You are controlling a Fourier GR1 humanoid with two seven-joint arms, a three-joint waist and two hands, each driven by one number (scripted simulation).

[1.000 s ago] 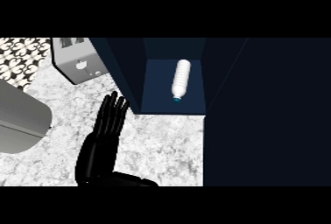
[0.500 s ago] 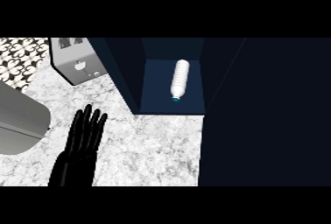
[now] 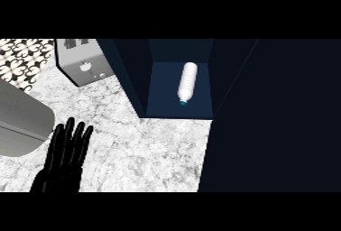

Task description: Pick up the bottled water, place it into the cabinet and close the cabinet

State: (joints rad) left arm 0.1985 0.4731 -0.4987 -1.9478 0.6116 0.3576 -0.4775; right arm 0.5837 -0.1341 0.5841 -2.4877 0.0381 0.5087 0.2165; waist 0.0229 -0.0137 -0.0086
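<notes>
Water bottle [image 3: 188, 84] is already inside the cabinet [image 3: 174, 108], lying on its side on the dark blue floor of the compartment, long axis running near-far with a slight tilt, cap end toward the robot near the front lip. Nothing else visible in that compartment. Left hand [image 3: 65, 153] is the only hand in view: low at the left over the marble counter [image 3: 153, 153], fingers straight and slightly spread, holding nothing, touching nothing I can make out. The bottle lies up and to the right of it, well apart. Right hand doesn't show, so which hand is nearer to the door can't be settled from here. The big dark panel [image 3: 273, 117] down the right side looks like the open cabinet door, though the hinge isn't visible. My read: placing is done, closing is what's left, and that turns on reaching the panel at right, far from the left hand. Toaster [image 3: 81, 63] and a rounded grey metal object sit to the left, out of the way.
</notes>
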